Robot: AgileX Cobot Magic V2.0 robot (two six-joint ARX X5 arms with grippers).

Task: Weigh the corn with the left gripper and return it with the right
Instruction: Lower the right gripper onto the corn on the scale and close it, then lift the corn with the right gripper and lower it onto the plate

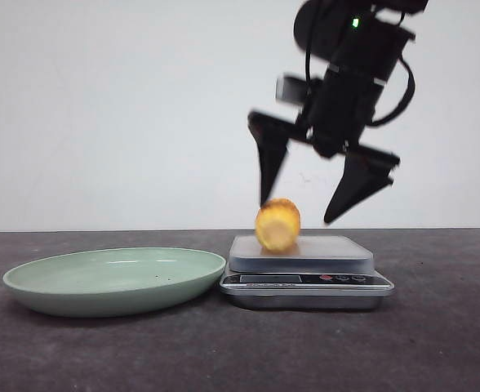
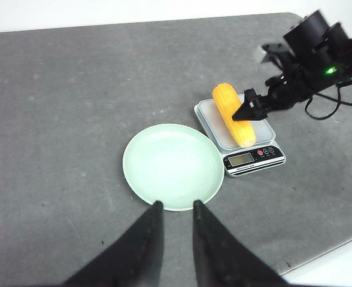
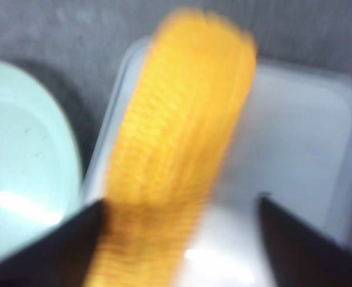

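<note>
Corn first: your stubby yellow-orange corn cob [image 1: 277, 224] with its paler cut end is lying on its side on the grey platform of the small silver kitchen scale [image 1: 305, 278], toward the side of the platform nearest the pale green round ceramic plate [image 1: 113, 278]. That plate sits just beside the scale on the dark grey table [image 1: 436, 343], and I can't tell whether the two touch.

Your right black gripper [image 1: 297, 211] hangs over the scale with its jaws spread wide. In the front view one finger [image 1: 268, 159] points down just behind the cob and the other ends above the middle of the platform. The right wrist view is blurry, but both dark fingertips [image 3: 290, 239] show there with the cob lying between them, closer to one tip; no clear contact that I can make out, so it's released, not grasping.

Your left black gripper [image 2: 175, 206] is away from the scale, held high up and back from the plate. Its two fingers are only a narrow gap apart with nothing between them and touching nothing.
</note>
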